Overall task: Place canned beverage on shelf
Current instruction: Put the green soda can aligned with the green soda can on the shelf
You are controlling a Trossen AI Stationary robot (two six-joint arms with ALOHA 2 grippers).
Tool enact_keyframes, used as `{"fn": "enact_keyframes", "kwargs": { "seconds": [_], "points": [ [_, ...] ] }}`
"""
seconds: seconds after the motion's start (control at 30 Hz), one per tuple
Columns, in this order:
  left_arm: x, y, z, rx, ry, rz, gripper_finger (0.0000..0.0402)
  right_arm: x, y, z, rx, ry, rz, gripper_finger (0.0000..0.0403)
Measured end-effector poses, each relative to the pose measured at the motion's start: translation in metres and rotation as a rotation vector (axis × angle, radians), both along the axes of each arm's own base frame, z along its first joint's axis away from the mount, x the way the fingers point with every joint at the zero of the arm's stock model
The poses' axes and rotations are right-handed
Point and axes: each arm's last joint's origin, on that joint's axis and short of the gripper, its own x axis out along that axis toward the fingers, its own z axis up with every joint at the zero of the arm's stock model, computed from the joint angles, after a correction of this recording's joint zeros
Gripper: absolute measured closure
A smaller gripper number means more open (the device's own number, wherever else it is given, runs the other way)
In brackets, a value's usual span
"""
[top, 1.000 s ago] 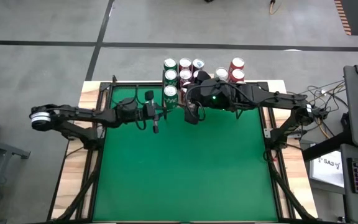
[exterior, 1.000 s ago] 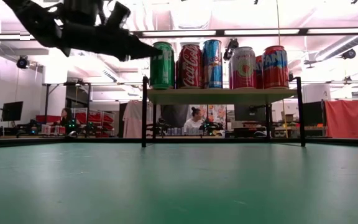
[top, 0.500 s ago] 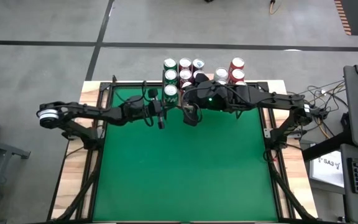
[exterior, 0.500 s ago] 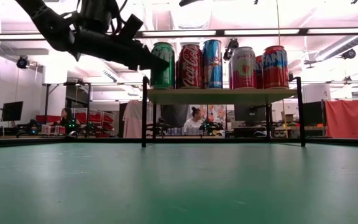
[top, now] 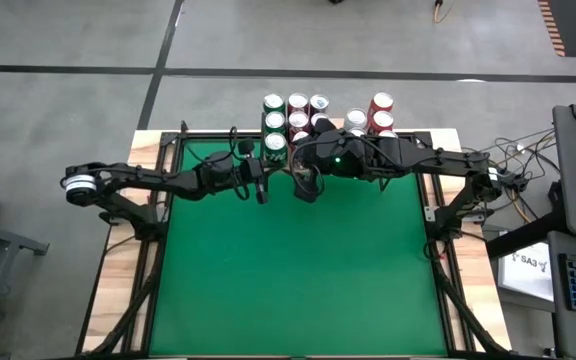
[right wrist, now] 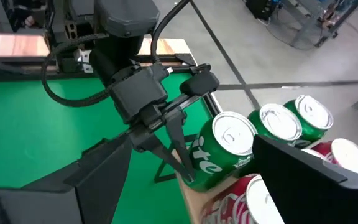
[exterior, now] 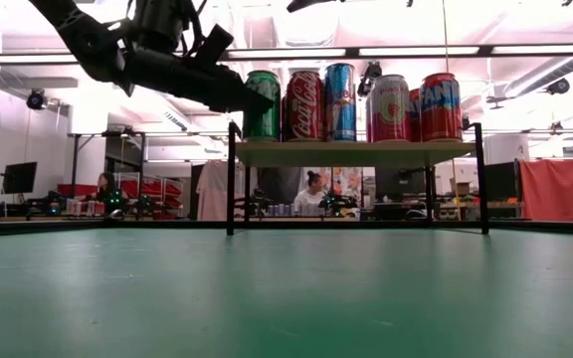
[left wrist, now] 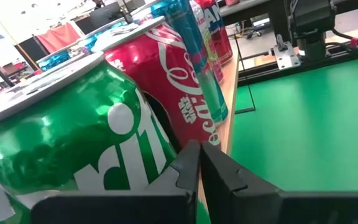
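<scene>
Landmark: the shelf point(exterior: 356, 153), a light wooden board on thin black legs at the far edge of the green counter point(top: 298, 270).

Cans: a cluster stands upright on the shelf board. In the low view, reading across the front: green can point(exterior: 261, 104) at the shelf's corner post, red cola can point(exterior: 304, 104) touching it, a slim blue can point(exterior: 340, 101), then two more red-and-white cans point(exterior: 392, 108) toward the shelf's other end. High view shows further cans point(top: 298, 103) behind the front row.

Left claw point(top: 260, 192): fingers pressed together, nothing between them. It sits at the shelf's front corner, tips against the side of the green can point(left wrist: 73, 137), at the height of the can's lower half. The right wrist view shows the closed tips touching the green can point(right wrist: 219, 149) just above the board edge.

Right claw point(top: 306, 186): fingers spread wide, holding nothing. It hangs above the counter just in front of the shelf, beside the left claw point(right wrist: 182, 155), looking down on it and on the can tops.

Room beyond the shelf: a person point(exterior: 315, 189) seated at a bench, seen under the shelf board.
</scene>
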Motion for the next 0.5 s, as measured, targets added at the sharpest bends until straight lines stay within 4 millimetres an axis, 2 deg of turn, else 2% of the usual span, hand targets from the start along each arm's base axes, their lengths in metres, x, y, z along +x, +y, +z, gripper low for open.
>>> {"fn": "enact_keyframes", "kwargs": {
  "seconds": [0.27,0.5],
  "points": [
    [-0.007,-0.006,0.013,0.003,-0.051,-0.013,0.0402,0.001,0.0,-0.003,0.06,-0.008,-0.036,0.0077],
    [-0.025,-0.025,0.04,0.017,-0.1,-0.066,0.0402,0.007,-0.003,-0.01,0.065,0.008,-0.058,0.008]
  ]
}}
